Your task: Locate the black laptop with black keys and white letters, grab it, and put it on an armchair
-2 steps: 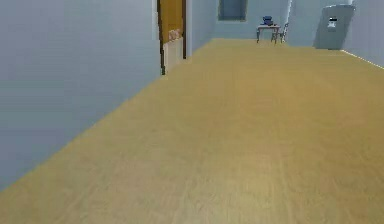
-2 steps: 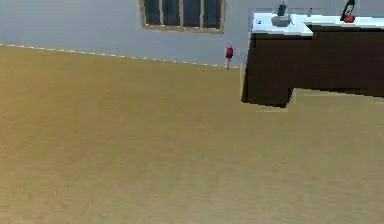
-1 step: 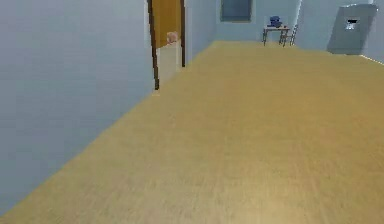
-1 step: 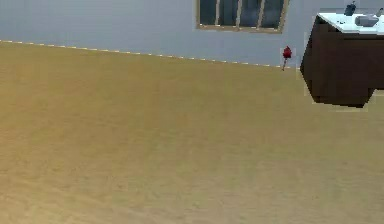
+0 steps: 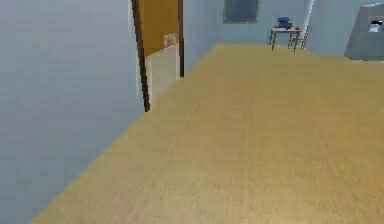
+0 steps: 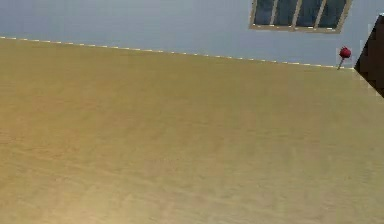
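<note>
Dark blob (image 5: 286, 22) on distant small table (image 5: 275, 31)

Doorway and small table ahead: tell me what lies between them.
In the forward view, bare floor alone lies between the doorway and the table, with wall behind.

Bare tan wooden floor (image 5: 250, 140) meets pale blue walls (image 5: 60, 90). An open doorway shows an orange-brown wall beyond. A paned window (image 6: 300, 12) is set in the side wall.

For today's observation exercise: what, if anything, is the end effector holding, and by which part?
It cannot be told: the arm side view gives floor, wall and window.
</note>
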Controlling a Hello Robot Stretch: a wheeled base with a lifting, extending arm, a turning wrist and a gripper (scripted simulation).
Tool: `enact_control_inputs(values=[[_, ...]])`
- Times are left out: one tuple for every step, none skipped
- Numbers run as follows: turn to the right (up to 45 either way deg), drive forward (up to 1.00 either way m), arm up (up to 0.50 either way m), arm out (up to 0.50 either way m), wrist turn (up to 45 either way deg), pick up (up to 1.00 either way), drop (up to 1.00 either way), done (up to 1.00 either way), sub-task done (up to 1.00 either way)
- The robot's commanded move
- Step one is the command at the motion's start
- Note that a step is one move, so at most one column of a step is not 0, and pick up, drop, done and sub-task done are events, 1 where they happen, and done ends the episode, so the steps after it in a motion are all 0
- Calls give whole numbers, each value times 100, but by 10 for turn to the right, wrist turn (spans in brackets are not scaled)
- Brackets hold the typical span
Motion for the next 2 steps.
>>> enact_control_inputs(values=[[0, 100, 0, 0, 0, 0, 0, 0, 0], [0, 100, 0, 0, 0, 0, 0, 0, 0]])
